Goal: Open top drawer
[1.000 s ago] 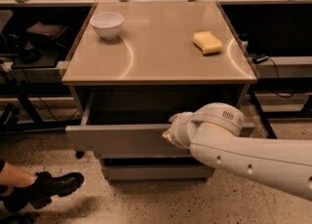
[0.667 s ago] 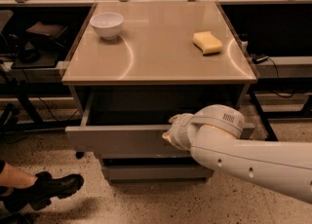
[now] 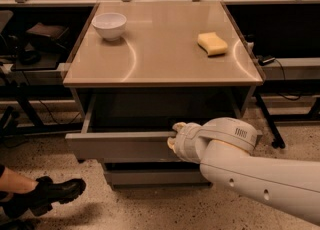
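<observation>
The top drawer is a flat grey front under the tan tabletop, pulled out toward me, with a dark interior behind it. My gripper sits at the drawer front's top edge, right of centre, with the white arm reaching in from the lower right. A lower drawer front shows beneath.
A white bowl and a yellow sponge sit on the tabletop. A person's black shoe is on the speckled floor at lower left. Dark shelving and cables flank the cabinet on both sides.
The drawer front has come out slightly farther toward me with the gripper at its top edge. The shoe at lower left has not moved.
</observation>
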Action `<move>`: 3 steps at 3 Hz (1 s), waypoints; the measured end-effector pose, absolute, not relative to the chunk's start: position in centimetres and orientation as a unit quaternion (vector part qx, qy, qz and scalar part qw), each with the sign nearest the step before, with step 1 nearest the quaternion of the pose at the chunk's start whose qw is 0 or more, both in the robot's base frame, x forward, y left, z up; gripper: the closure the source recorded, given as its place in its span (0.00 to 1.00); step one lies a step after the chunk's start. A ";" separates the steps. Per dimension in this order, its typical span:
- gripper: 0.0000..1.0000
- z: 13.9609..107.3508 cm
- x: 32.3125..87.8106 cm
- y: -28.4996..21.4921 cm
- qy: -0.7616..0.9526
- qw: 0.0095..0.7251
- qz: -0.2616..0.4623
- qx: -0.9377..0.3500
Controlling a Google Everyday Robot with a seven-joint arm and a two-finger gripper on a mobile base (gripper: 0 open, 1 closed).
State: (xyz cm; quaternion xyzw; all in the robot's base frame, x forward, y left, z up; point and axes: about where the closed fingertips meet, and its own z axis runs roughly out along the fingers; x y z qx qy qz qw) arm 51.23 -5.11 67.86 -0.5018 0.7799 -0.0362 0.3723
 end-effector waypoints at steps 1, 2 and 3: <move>1.00 67.9 51.2 -5.1 0.780 0.372 -0.036 -0.502; 0.81 67.9 51.2 -5.1 0.780 0.372 -0.036 -0.502; 0.58 67.9 51.2 -5.1 0.780 0.372 -0.036 -0.502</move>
